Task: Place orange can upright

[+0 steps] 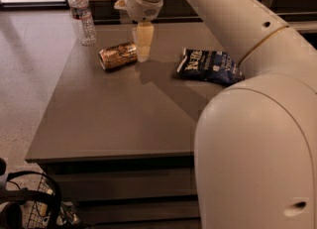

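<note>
— Where is the orange can (pixel 118 55)?

— On the gray table (pixel 124 124), in the upper left part of the frame. It lies on its side, its length running roughly left to right, with its top end toward the left.

— And the gripper (pixel 143 54)?

— Just right of the can's right-hand end, pointing down at a slant. It hangs from the white arm (pixel 233 20), which comes in from the right of the frame. Its tip is well above the tabletop and its shadow falls on the table below and to the right of it.

— Open or closed?

— I cannot tell; from this angle it shows as one pale yellow block. The can is not in its grip.

— What else is on the table?

— A clear water bottle (pixel 82 15) stands upright at the far left corner, above and left of the can. A dark blue chip bag (pixel 208 67) lies flat to the right, well apart from the can, with the gripper between the two.
</note>
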Controlling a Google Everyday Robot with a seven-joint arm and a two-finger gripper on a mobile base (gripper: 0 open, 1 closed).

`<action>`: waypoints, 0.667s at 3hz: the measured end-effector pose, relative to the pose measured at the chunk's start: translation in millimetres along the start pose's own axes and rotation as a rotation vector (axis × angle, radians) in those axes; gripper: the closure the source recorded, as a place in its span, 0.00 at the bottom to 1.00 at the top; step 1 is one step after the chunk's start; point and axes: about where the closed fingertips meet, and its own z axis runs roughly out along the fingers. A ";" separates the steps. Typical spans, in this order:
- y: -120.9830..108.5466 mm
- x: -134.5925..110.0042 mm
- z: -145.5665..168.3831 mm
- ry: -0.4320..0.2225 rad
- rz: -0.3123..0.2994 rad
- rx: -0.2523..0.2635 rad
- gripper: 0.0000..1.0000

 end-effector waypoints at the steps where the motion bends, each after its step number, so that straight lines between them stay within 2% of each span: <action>1: -0.5 -14.4 14.1 -0.013 -0.066 -0.063 0.00; 2: 0.5 -22.1 24.3 -0.022 -0.101 -0.113 0.00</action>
